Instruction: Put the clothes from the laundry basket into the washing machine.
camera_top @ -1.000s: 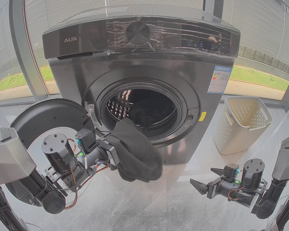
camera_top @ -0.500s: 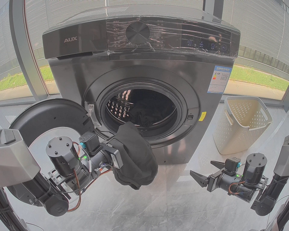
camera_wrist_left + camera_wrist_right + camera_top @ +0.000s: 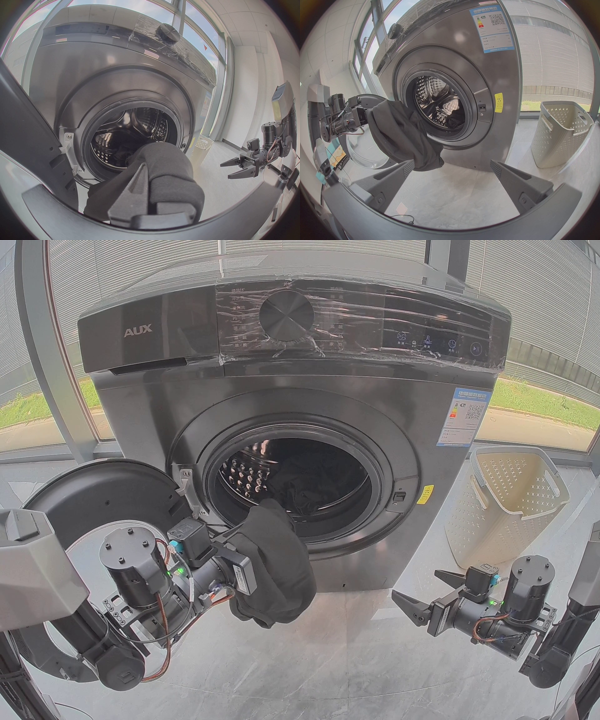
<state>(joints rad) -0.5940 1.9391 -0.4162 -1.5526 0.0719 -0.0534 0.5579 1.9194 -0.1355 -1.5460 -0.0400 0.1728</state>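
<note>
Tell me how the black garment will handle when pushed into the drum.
Probably floppy: the black garment drapes and sags below the left gripper, so it likely folds rather than pushes. Its hanging tail may catch on the washing machine opening's rim. Likely light: one pinch holds it.

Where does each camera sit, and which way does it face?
Head: high on the robot, looking forward and down at the washing machine; both arms show, left jaws shut on the black garment, right jaws open.
Left wrist: behind the left jaws, facing the open drum; own jaws and garment in front.
Right wrist: low, facing the machine's front and the laundry basket; own open jaws.
Shared: each wrist view shows the other arm.
</note>
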